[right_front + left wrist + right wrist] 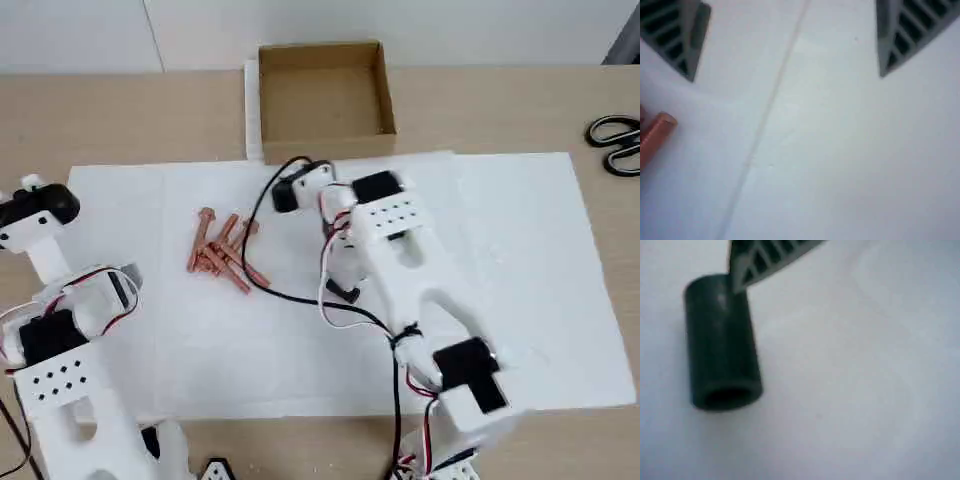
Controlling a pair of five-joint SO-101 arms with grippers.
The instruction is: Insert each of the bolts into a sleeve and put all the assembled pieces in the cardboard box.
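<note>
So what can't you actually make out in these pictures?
Pile of bolts, high view: overlapping and too small to count.
Sleeve, right wrist view: blurred, bore too dark to see inside.
Single bolt, left wrist view: cut off by the picture's edge, head unseen.
Scissors, high view: partly cut off by the edge.

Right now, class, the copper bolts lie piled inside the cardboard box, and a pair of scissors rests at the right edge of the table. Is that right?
Not quite. The copper bolts lie piled on the white sheet, outside the cardboard box; the high view shows this. The scissors do rest at the right edge of the table.
</note>
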